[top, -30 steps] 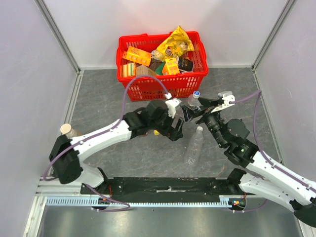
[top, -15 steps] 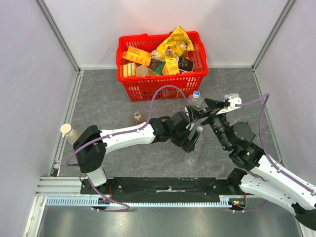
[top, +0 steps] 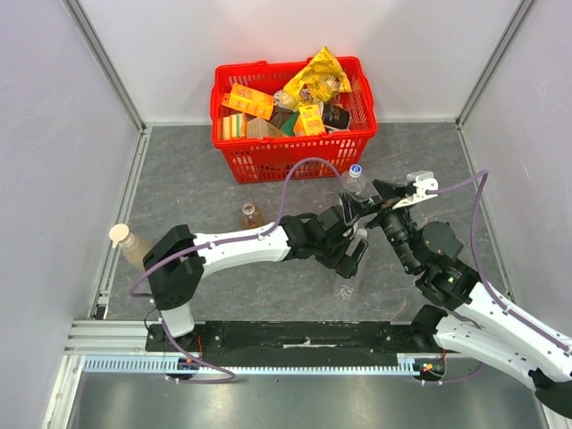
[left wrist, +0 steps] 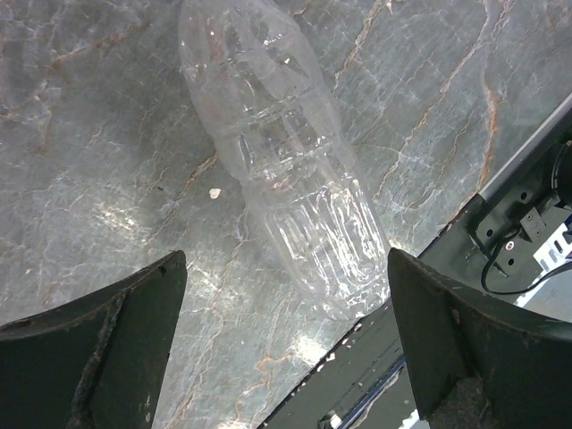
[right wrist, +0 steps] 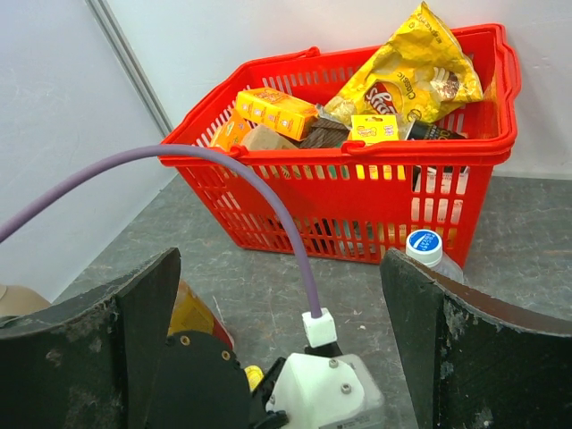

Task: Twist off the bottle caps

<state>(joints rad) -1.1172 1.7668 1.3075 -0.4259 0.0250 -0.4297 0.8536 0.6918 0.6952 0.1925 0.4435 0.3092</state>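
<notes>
A clear plastic bottle (left wrist: 286, 170) lies on the grey table, its base toward the near edge (top: 347, 279). Its cap end runs out of the left wrist view. My left gripper (left wrist: 284, 268) hangs open above the bottle's lower half, one finger on each side (top: 351, 255). An upright bottle with a blue cap (right wrist: 424, 243) stands in front of the basket (top: 356, 169). My right gripper (right wrist: 279, 268) is open and holds nothing, just above the left wrist (top: 360, 207). A bit of a yellow cap (right wrist: 255, 377) peeks out beside the left wrist.
A red basket (top: 268, 161) full of snack packs stands at the back. A small amber bottle (top: 249, 215) stands left of centre. A brownish bottle with a beige cap (top: 121, 235) is by the left wall. The left arm's purple cable (right wrist: 268, 197) arches before the basket.
My left arm has reached right and now hangs over the lying clear bottle, uncovering the small amber bottle. My right gripper shifted slightly. Both stayed open.
</notes>
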